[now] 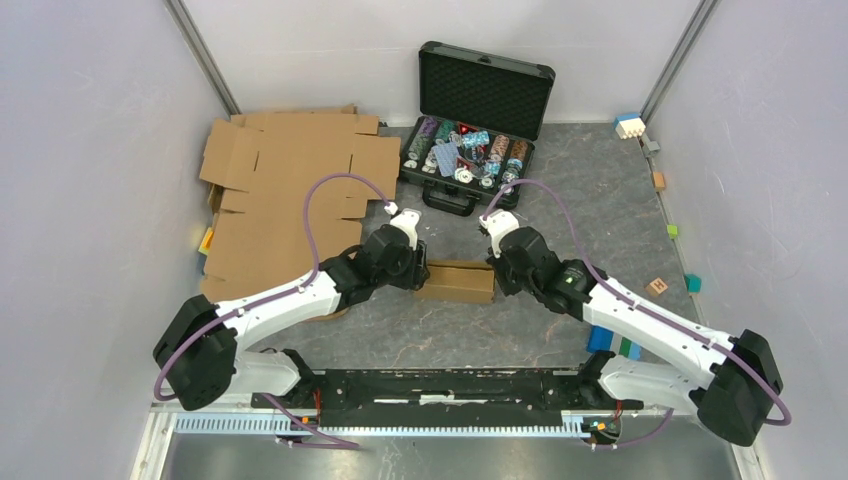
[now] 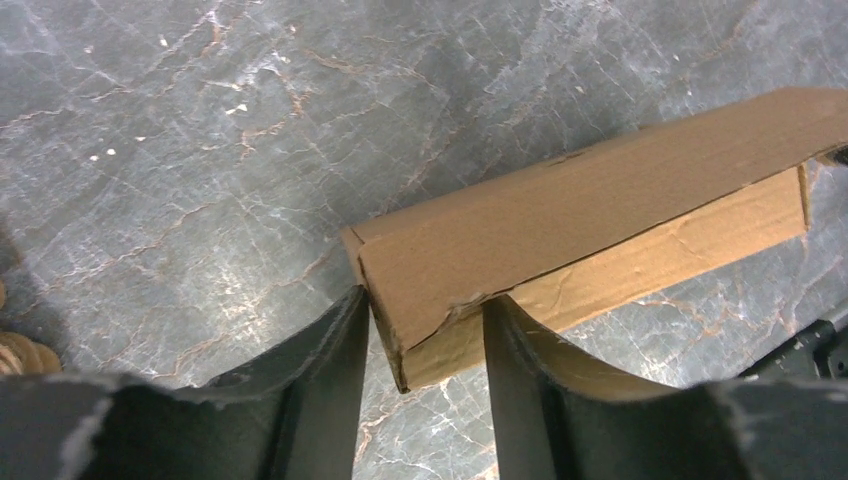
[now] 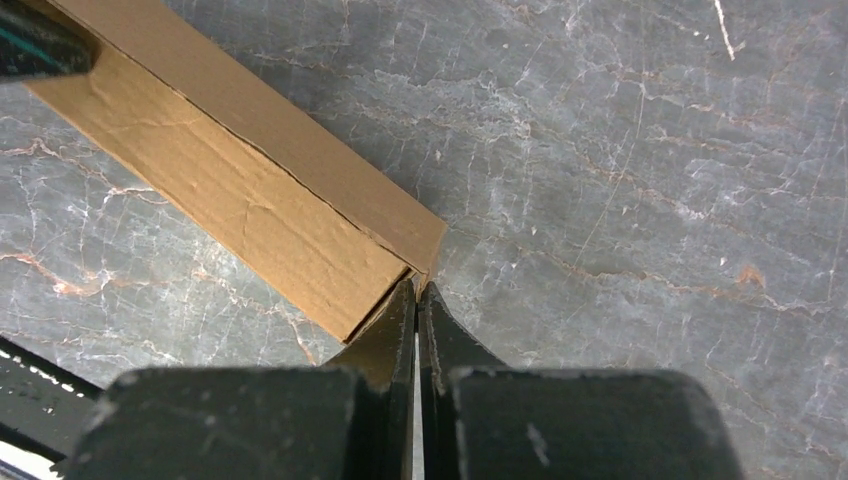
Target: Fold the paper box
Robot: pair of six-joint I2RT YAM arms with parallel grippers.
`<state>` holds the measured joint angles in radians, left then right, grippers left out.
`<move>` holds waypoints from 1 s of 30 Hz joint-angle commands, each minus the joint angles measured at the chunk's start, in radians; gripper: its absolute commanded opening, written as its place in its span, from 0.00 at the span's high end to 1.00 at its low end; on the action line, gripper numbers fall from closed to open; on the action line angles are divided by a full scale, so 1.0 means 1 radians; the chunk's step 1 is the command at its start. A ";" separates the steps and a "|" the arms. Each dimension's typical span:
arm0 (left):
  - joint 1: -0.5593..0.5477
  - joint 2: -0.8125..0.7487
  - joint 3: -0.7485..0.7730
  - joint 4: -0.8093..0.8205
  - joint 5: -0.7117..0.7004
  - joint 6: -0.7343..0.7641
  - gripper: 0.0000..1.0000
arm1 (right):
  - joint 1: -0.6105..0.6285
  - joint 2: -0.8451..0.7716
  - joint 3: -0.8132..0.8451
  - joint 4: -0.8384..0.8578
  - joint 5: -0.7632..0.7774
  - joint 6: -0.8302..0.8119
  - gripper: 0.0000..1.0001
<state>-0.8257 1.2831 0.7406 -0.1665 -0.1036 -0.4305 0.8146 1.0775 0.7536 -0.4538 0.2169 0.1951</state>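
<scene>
The paper box [image 1: 455, 282] is a small flat brown carton lying on the grey marbled table between my two grippers. My left gripper [image 1: 418, 265] is at its left end. In the left wrist view the box's end corner [image 2: 420, 300] sits between the two fingers [image 2: 425, 300], both tips touch it, and the lid edge is dented at the right fingertip [image 2: 497, 312]. My right gripper [image 1: 497, 268] is at the box's right end. In the right wrist view its fingers [image 3: 418, 290] are nearly together, pinching the thin cardboard edge at the box's corner [image 3: 300, 215].
An open black foam-lined case of chips [image 1: 470, 150] stands behind the box. Large flat cardboard sheets [image 1: 290, 190] lie at the back left. Small coloured blocks [image 1: 630, 125] line the right wall, with one more [image 1: 657, 286] and blue-green blocks [image 1: 610, 343] near my right arm.
</scene>
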 commanded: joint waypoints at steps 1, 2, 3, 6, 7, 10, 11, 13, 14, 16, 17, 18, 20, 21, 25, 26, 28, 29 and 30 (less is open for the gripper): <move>-0.012 0.030 0.011 -0.051 -0.027 -0.024 0.53 | 0.001 0.011 0.068 0.018 -0.066 0.068 1.00; -0.013 0.030 0.012 -0.051 -0.030 -0.025 0.53 | 0.002 0.013 0.071 0.017 -0.068 0.080 1.00; -0.016 0.031 0.013 -0.052 -0.035 -0.026 0.53 | 0.001 0.015 0.070 0.018 -0.071 0.087 1.00; -0.024 0.028 0.014 -0.060 -0.055 -0.031 0.52 | 0.001 0.011 0.070 0.021 -0.066 0.117 1.00; -0.028 0.026 0.014 -0.062 -0.060 -0.031 0.52 | 0.001 0.008 0.069 0.023 -0.061 0.130 1.00; -0.037 0.025 0.016 -0.067 -0.073 -0.035 0.52 | 0.001 0.003 0.067 0.031 -0.054 0.169 1.00; -0.040 0.025 0.015 -0.067 -0.075 -0.037 0.52 | 0.001 0.003 0.068 0.035 -0.054 0.180 1.00; -0.045 0.026 0.014 -0.067 -0.081 -0.040 0.52 | 0.001 0.007 0.073 0.035 -0.047 0.206 1.00; -0.048 0.027 0.014 -0.067 -0.085 -0.042 0.52 | 0.001 0.013 0.078 0.030 -0.039 0.221 1.00; -0.052 0.028 0.014 -0.067 -0.092 -0.043 0.52 | 0.002 0.024 0.092 0.016 -0.034 0.242 1.00; -0.055 0.027 0.014 -0.067 -0.095 -0.044 0.52 | 0.001 0.030 0.101 0.010 -0.033 0.253 1.00; -0.056 0.026 0.013 -0.068 -0.098 -0.044 0.52 | 0.001 0.034 0.107 0.003 -0.032 0.261 1.00; -0.059 0.026 0.015 -0.070 -0.104 -0.045 0.52 | 0.000 0.041 0.121 -0.010 -0.030 0.281 1.00; -0.060 0.027 0.016 -0.071 -0.107 -0.046 0.52 | 0.000 0.045 0.129 -0.017 -0.029 0.289 1.00; -0.063 0.026 0.018 -0.077 -0.117 -0.046 0.53 | 0.000 0.050 0.147 -0.038 -0.031 0.333 1.00; -0.065 0.026 0.019 -0.077 -0.120 -0.045 0.53 | 0.000 0.050 0.147 -0.041 -0.030 0.344 1.00; -0.067 0.026 0.019 -0.079 -0.126 -0.045 0.53 | 0.000 0.050 0.147 -0.045 -0.032 0.367 1.00; -0.069 0.026 0.020 -0.083 -0.132 -0.045 0.53 | 0.000 0.052 0.149 -0.050 -0.030 0.379 1.00; -0.072 0.026 0.022 -0.087 -0.136 -0.045 0.53 | -0.002 0.056 0.155 -0.058 -0.025 0.388 1.00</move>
<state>-0.8753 1.2869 0.7528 -0.1932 -0.2176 -0.4606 0.8085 1.1324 0.8387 -0.5579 0.2230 0.4976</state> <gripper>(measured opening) 0.480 0.010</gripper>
